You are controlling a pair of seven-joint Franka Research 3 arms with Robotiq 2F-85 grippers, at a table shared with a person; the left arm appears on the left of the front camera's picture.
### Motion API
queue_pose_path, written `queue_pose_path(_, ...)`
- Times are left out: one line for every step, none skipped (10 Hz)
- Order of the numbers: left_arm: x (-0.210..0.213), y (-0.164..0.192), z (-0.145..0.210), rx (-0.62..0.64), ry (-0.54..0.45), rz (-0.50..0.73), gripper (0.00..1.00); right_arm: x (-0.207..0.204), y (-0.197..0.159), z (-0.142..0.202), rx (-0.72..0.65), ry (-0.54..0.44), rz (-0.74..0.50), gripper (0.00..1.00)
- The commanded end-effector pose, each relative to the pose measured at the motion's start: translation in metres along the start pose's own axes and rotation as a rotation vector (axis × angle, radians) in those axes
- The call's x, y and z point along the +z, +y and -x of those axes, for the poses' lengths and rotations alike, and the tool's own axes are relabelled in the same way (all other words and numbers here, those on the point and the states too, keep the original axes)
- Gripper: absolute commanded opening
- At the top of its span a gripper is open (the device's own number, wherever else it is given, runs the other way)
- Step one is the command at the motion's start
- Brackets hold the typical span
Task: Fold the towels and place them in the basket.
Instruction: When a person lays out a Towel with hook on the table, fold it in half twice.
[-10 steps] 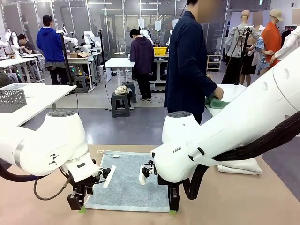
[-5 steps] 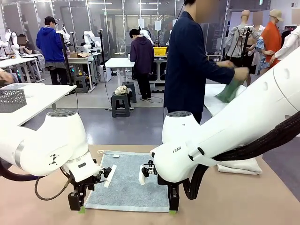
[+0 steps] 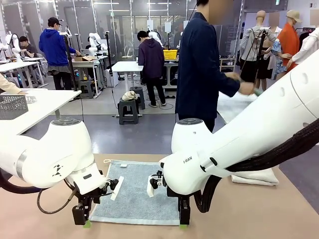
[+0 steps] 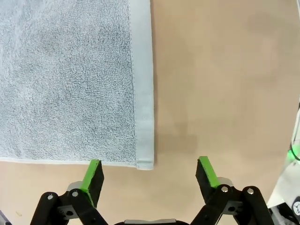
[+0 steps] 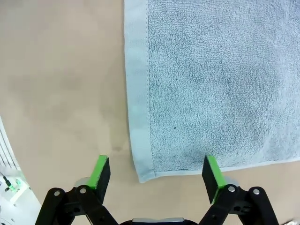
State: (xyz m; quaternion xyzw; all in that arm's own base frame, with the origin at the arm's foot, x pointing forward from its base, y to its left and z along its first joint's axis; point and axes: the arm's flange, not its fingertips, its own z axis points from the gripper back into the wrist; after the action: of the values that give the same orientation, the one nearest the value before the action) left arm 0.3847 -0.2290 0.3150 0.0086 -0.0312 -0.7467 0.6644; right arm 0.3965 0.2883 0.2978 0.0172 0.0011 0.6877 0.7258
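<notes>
Flat on the tan table (image 3: 259, 214) lies a pale blue towel (image 3: 137, 194), spread out in one layer. Both my pincers are down at its near edge. My left pincer (image 3: 82, 219) stands at the towel's near left corner and my right pincer (image 3: 184, 219) at its near right corner, each pointing straight down. Both are released, with the jaws spread wide and nothing between them but cloth edge and bare table.

Seen along my left pincer, the corner of the towel sits between my two green pads (image 4: 95, 174). One pad is right at the hem, and the other is off the towel, over bare table. My right wrist shows the mirror of that: the corner lies between the fingers, with one pad at the towel's edge and the other beyond the side hem, over the table. I cannot tell whether the tips touch the cloth or the table, or hang just above them.

At the towel's far left corner a small loop (image 3: 106, 161) sticks out. To the right of the towel, past my right arm, a cream towel (image 3: 256, 177) lies folded on the table. Beyond the towel's far edge a person (image 3: 199, 69) in a dark coat stands turned away to the right, a hand (image 3: 244, 88) reaching out that way.
</notes>
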Motion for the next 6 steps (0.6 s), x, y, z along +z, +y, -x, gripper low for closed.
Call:
queue_pose_path(-0.0076, -0.0010, -0.0007, 0.015, -0.014, -0.007, 1.00, -0.0016, 0.0099, -0.0029, -0.019, 0.042, 0.027, 1.00)
queue_pose_path(-0.0091, -0.0016, -0.0011, 0.017, -0.013, -0.010, 1.00, -0.0003, 0.0130, -0.0034, -0.021, 0.046, 0.043, 1.00)
queue_pose_path(-0.0103, -0.0022, -0.0013, 0.020, -0.012, -0.013, 1.00, -0.0003, 0.0152, -0.0031, -0.024, 0.051, 0.052, 1.00)
queue_pose_path(-0.0118, -0.0026, -0.0005, 0.023, -0.012, -0.019, 1.00, -0.0016, 0.0169, -0.0017, -0.031, 0.052, 0.048, 1.00)
queue_pose_path(-0.0127, -0.0024, -0.0002, 0.025, -0.012, -0.031, 1.00, -0.0042, 0.0172, 0.0006, -0.040, 0.051, 0.050, 1.00)
queue_pose_path(-0.0137, -0.0023, -0.0002, 0.025, -0.011, -0.039, 1.00, -0.0065, 0.0165, 0.0033, -0.048, 0.043, 0.055, 1.00)
